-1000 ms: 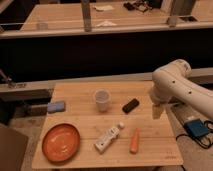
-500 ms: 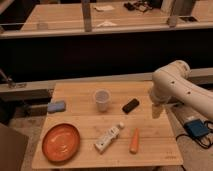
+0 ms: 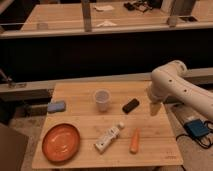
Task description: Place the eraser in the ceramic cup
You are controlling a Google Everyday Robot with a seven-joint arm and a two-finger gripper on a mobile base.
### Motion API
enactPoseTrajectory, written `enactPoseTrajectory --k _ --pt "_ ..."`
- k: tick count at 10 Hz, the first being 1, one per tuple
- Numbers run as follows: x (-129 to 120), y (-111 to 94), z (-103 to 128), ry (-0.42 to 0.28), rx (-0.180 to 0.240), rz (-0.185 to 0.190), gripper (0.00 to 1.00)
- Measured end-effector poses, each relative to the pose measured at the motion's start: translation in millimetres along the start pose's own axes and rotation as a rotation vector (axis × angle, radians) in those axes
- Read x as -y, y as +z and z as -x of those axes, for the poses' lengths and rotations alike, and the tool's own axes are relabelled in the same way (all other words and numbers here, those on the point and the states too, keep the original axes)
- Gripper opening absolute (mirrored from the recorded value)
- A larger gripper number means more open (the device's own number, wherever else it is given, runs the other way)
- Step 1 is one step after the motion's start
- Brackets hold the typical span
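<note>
The eraser (image 3: 130,105) lay on the bench (image 3: 152,142), between the ceramic cup (image 3: 102,99) and the gripper (image 3: 155,108). Its fingers were open, holding nothing. A clumsy grab could push the eraser away or tip the cup.

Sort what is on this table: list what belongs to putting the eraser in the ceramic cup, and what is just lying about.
For the job: eraser; ceramic cup; gripper, open, hanging right of the eraser.
Lying about: blue-grey block; orange plate; white tube; orange carrot-like stick.
</note>
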Motion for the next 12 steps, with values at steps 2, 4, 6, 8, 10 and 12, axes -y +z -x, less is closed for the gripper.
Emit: enactPoseTrajectory --k 2,4,6,8,10,12 --pt "12 11 4 -0.012 0.015 0.002 0.8" --pt "11 16 0 -0.017 0.016 0.002 0.8" --pt "17 32 3 -0.029 0.027 0.006 0.8" --pt "24 42 5 -0.036 0.036 0.008 0.8" --pt "24 49 3 -0.038 0.042 0.013 0.8" --pt "28 66 6 -0.054 0.051 0.017 0.8"
